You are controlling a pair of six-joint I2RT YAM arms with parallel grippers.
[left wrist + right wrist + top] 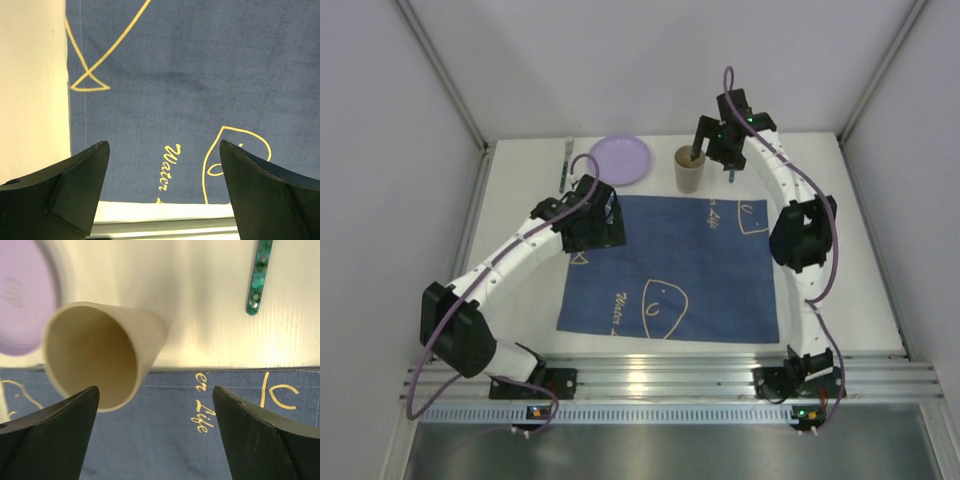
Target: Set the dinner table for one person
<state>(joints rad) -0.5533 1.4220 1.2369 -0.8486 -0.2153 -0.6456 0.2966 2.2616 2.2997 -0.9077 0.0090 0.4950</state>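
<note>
The white dinner table carries a dark blue placemat with pale line drawings. At the back stand a beige cup and a purple plate. A teal-handled utensil lies left of the plate. My right gripper hovers open and empty at the cup's rim. The right wrist view shows the cup, the plate and a second teal utensil handle. My left gripper is open and empty above the placemat's left part.
Grey walls close in the table at the back and both sides. A silver metal rail with the arm bases runs along the near edge. The second utensil lies mostly hidden under the right arm.
</note>
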